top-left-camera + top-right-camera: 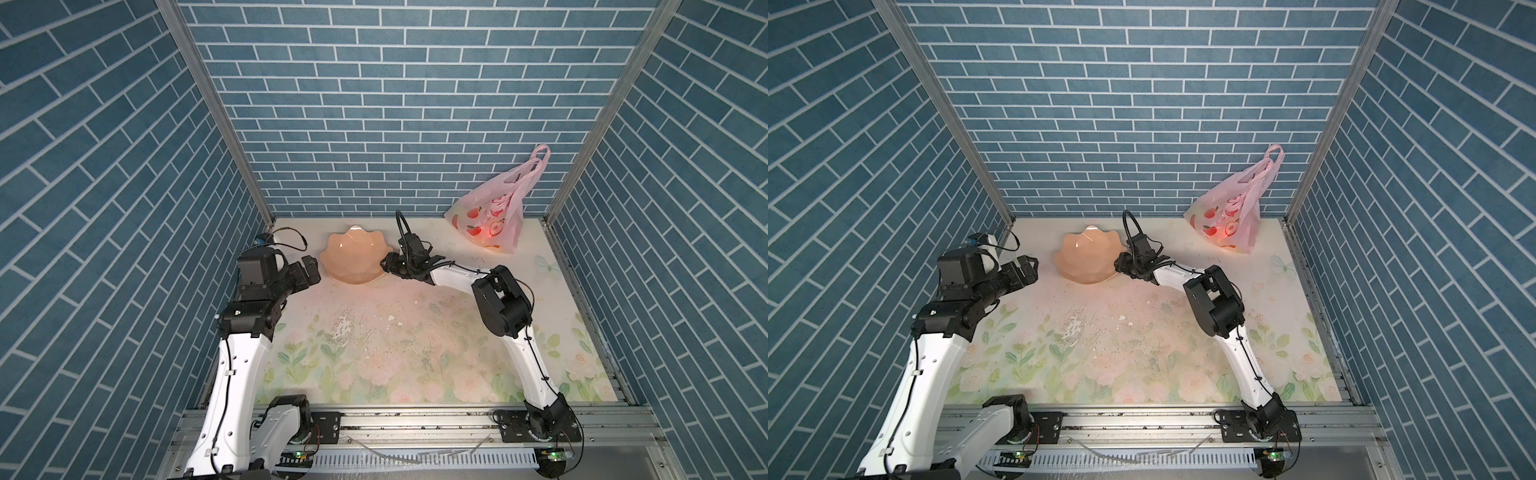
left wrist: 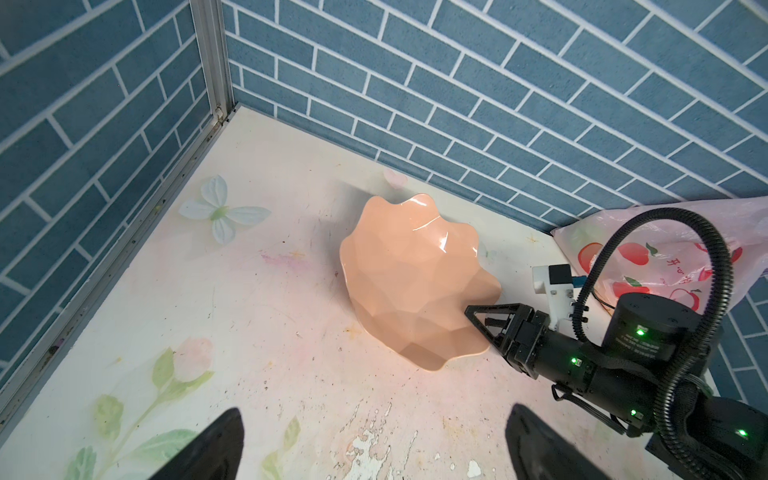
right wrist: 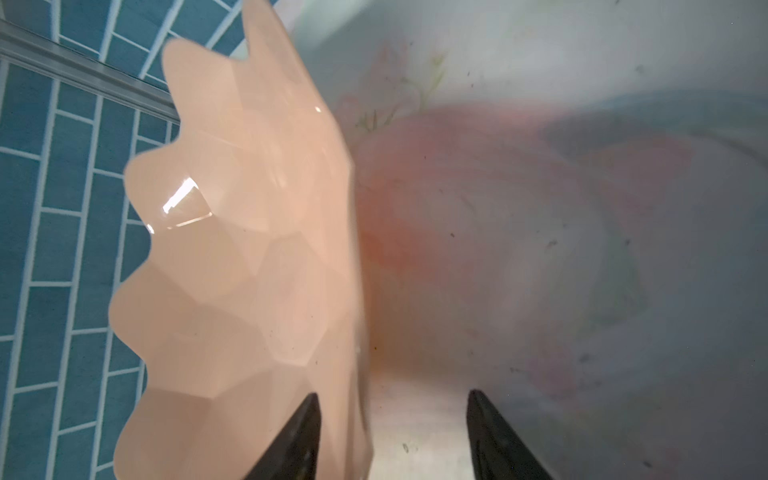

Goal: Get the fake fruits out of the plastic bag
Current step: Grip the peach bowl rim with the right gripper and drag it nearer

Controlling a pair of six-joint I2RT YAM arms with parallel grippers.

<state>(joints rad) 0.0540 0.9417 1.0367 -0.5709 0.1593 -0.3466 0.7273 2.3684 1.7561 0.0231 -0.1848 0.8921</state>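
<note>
— Well, counted?
— One bag [image 1: 494,216], far right against wall [image 1: 395,104], handles up; one bowl [image 1: 353,259], far, left of centre; two grippers. Cannot count fruits: hidden inside bag.
— Fingers?
— Left gripper [image 2: 376,409]: spread wide, empty, just left of bowl. Right gripper [image 3: 392,392]: apart, straddling bowl's right rim, not pinching.
— Only from left wrist?
— Red writing [image 2: 665,272] on bag, too small to read.
</note>
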